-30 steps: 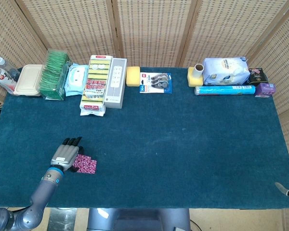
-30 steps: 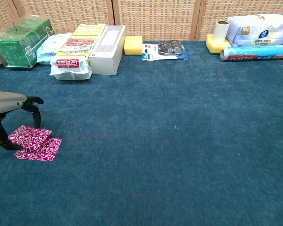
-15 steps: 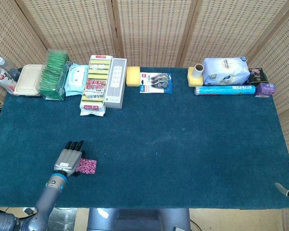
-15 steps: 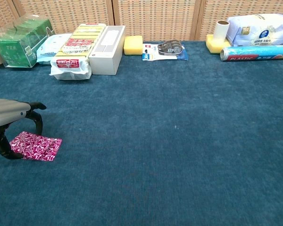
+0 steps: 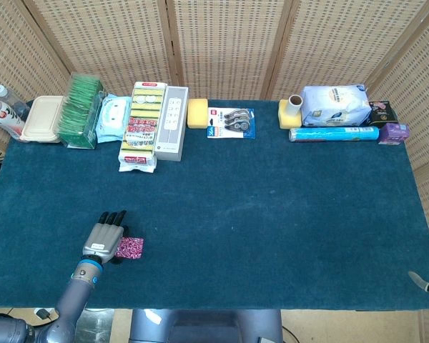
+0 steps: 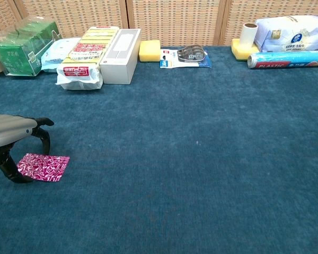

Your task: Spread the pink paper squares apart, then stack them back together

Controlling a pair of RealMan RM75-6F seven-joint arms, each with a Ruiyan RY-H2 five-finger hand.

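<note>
One stack: we see the pink squares (image 6: 43, 167) lying together flat on the tabletop (image 5: 272, 207), near-left corner.
Left hand (image 5: 106, 238): ours arches over the stack's left edge; fingers (image 6: 44, 138) curled down and apart. We cannot tell whether they touch the paper.
Right hand: out of both views.
Far edge: boxes (image 5: 171, 123), sponge (image 5: 197, 113), rolls (image 5: 333, 133).

Left hand (image 5: 105, 239) covers pink paper squares' (image 6: 44, 166) left edge.
</note>
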